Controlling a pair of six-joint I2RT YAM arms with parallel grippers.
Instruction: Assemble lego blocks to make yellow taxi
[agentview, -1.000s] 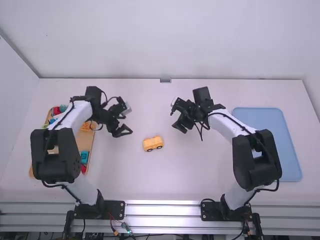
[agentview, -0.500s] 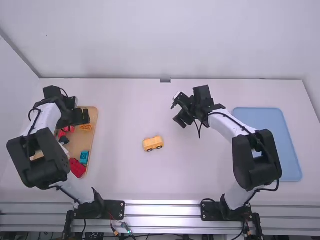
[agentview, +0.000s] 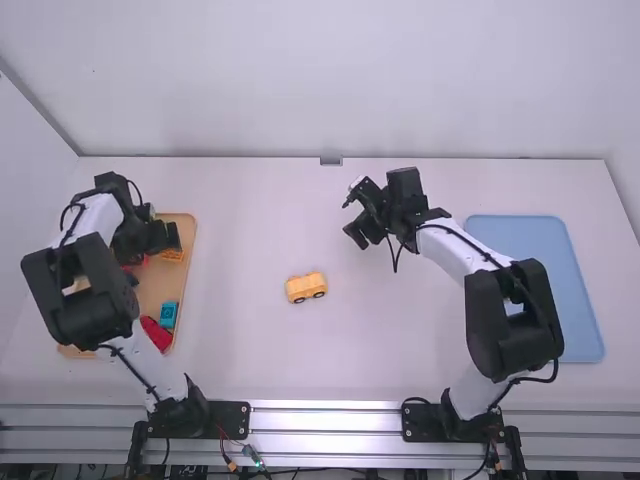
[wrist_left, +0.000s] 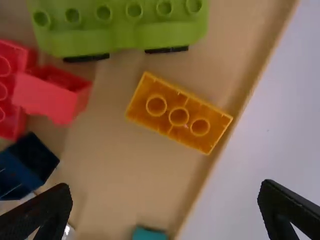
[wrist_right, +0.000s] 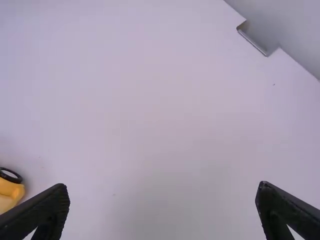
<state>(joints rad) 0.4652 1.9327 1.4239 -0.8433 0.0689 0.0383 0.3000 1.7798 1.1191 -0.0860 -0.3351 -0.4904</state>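
The yellow brick (wrist_left: 178, 116) lies near the edge of the tray (agentview: 188, 250); the wheeled yellow base (agentview: 306, 288) is well apart from it. Left gripper (agentview: 170, 236) is above the tray, right gripper (agentview: 358, 235) above the table (agentview: 260, 345) — both have fingers apart.

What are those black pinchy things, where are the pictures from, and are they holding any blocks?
They're grippers, a robot's two-fingered hands. The high picture looks down from behind two robot arms. The close-up pictures come from cameras on their wrists.

The left gripper is open over a tan tray. In it are a yellow-orange block lying hollow side up, a green piece and some red blocks. The right gripper is open too, over the white table. A little yellow car with black wheels sits on the table, and a blue tray is at the right. Neither gripper holds anything.
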